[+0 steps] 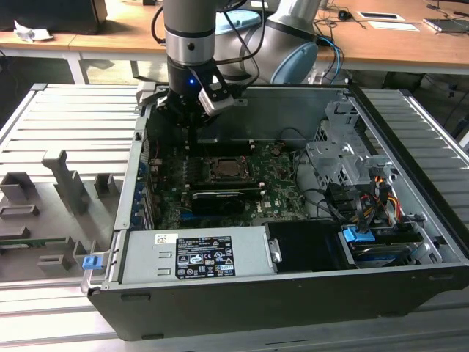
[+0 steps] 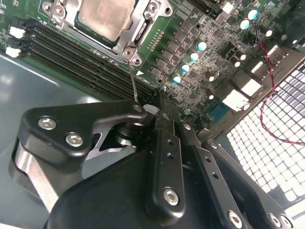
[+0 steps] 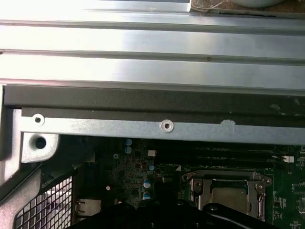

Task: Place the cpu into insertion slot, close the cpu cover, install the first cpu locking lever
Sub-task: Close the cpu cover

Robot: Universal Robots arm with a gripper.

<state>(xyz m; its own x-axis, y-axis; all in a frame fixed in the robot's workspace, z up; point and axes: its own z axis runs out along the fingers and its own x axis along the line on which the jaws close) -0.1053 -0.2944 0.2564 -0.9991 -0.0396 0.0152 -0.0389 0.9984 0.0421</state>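
Observation:
The cpu (image 2: 104, 15) lies tan-silver in the insertion slot (image 1: 226, 170) on the green board. The cpu cover (image 2: 143, 29) is down flat around it as a silvery frame. A thin wire locking lever (image 2: 132, 78) runs from the socket's corner to my gripper (image 2: 150, 109), whose black fingers are shut. I cannot tell whether the lever's end is pinched or only touched. In the exterior view my gripper (image 1: 187, 121) hangs inside the case, just behind and to the left of the socket. The first wrist view has the cpu (image 3: 229, 196) under the cover (image 3: 224, 178).
A long black card (image 1: 216, 199) lies in front of the socket. Black memory slots (image 2: 81, 52) run beside it. The case's rear grille (image 2: 271, 143) and wall (image 3: 162, 125) are close to my gripper. A power supply (image 1: 194, 257), drive cage (image 1: 341, 150) and cables (image 1: 366, 198) take up the front and right.

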